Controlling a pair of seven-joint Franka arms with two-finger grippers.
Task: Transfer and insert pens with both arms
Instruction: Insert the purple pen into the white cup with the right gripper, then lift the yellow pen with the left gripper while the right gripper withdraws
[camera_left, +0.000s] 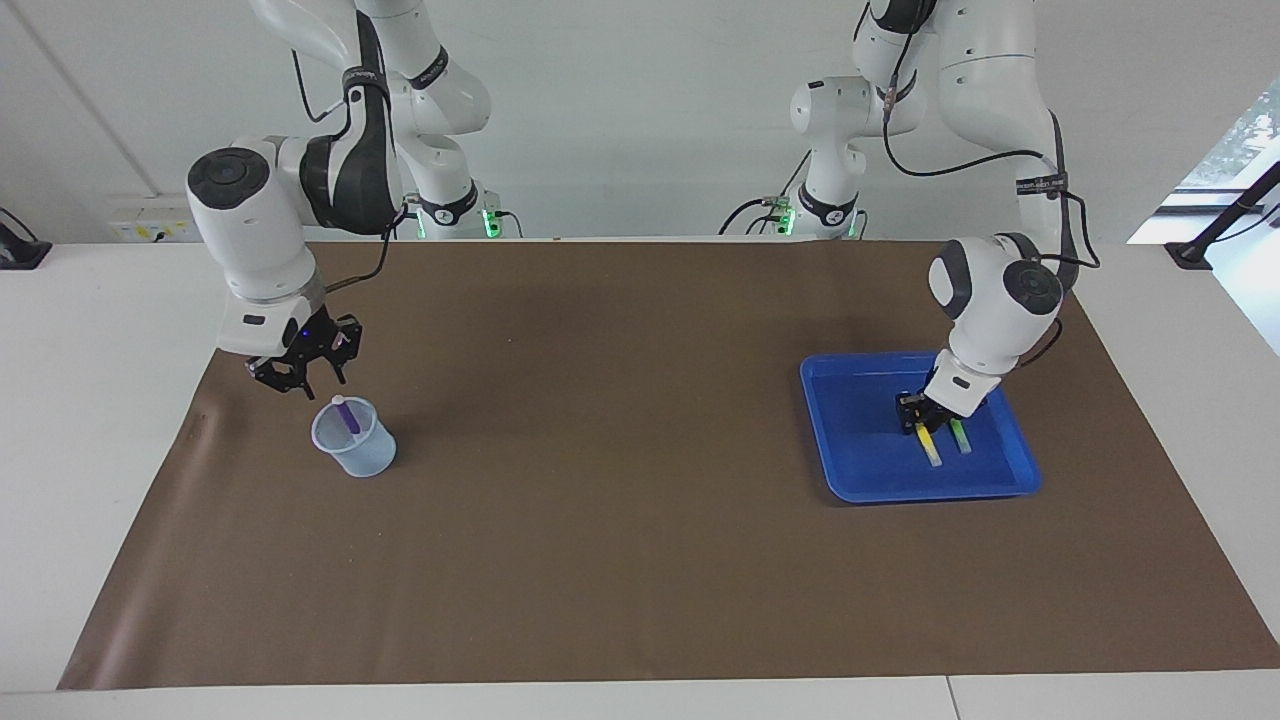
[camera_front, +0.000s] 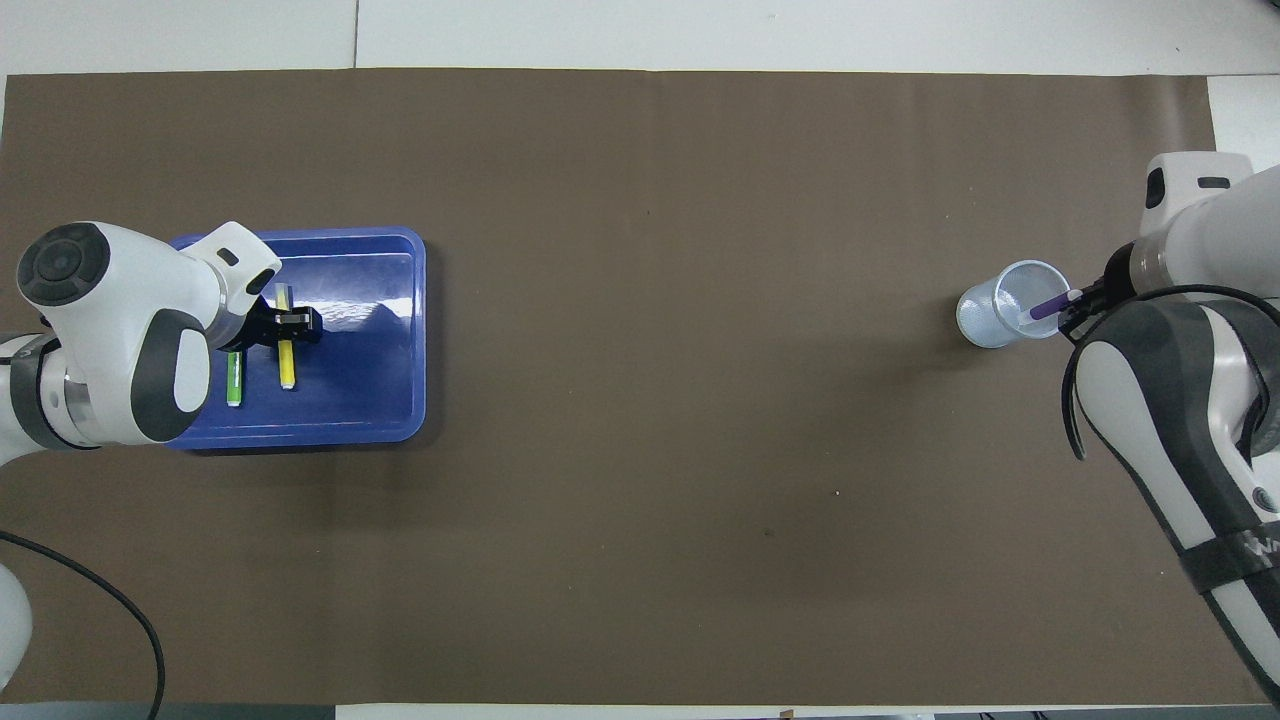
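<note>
The purple pen (camera_left: 345, 412) (camera_front: 1047, 306) leans inside a clear plastic cup (camera_left: 357, 452) (camera_front: 988, 312) at the right arm's end of the table. My right gripper (camera_left: 305, 385) hangs open just above the cup and touches nothing. A blue tray (camera_left: 860, 470) (camera_front: 385, 400) at the left arm's end holds the yellow pen (camera_left: 932, 448) (camera_front: 287, 365) and the green pen (camera_left: 961, 438) (camera_front: 234, 378), lying side by side. My left gripper (camera_left: 920, 420) (camera_front: 286, 325) is down in the tray, closing on the yellow pen's end nearer to the robots.
A brown mat (camera_left: 640, 560) covers the table. The white bases of my two arms, with green lights (camera_left: 455, 210) (camera_left: 825, 205), stand at the robots' edge. A black cable (camera_front: 100, 610) lies at the left arm's end.
</note>
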